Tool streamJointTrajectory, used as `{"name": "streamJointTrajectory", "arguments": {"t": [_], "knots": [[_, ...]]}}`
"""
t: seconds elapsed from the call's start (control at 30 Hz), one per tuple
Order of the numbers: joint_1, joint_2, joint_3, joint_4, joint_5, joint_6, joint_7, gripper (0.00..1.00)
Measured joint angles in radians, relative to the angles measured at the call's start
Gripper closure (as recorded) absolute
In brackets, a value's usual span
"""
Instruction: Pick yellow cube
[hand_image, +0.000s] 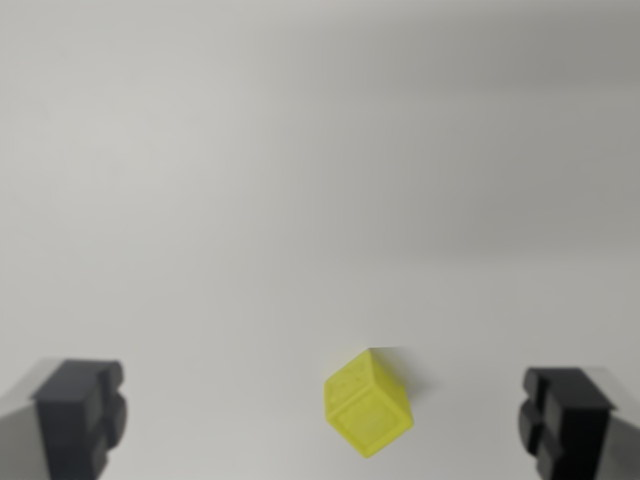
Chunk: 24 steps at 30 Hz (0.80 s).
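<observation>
Yellow cube (367, 403) between parted fingers (80, 415)

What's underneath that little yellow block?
The yellow cube sits turned at an angle on a plain white surface, between the open fingers. Nothing else shows beneath it; the spot it covers is hidden.
</observation>
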Motion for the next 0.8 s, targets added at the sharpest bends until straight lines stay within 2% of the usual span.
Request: {"name": "streamJointTrajectory", "arguments": {"t": [0.23,0.8], "knots": [[-0.001,-0.003,0.0,-0.009,0.0,0.006,-0.01,0.0],[-0.008,-0.046,0.0,-0.14,-0.003,0.099,-0.093,0.0]]}}
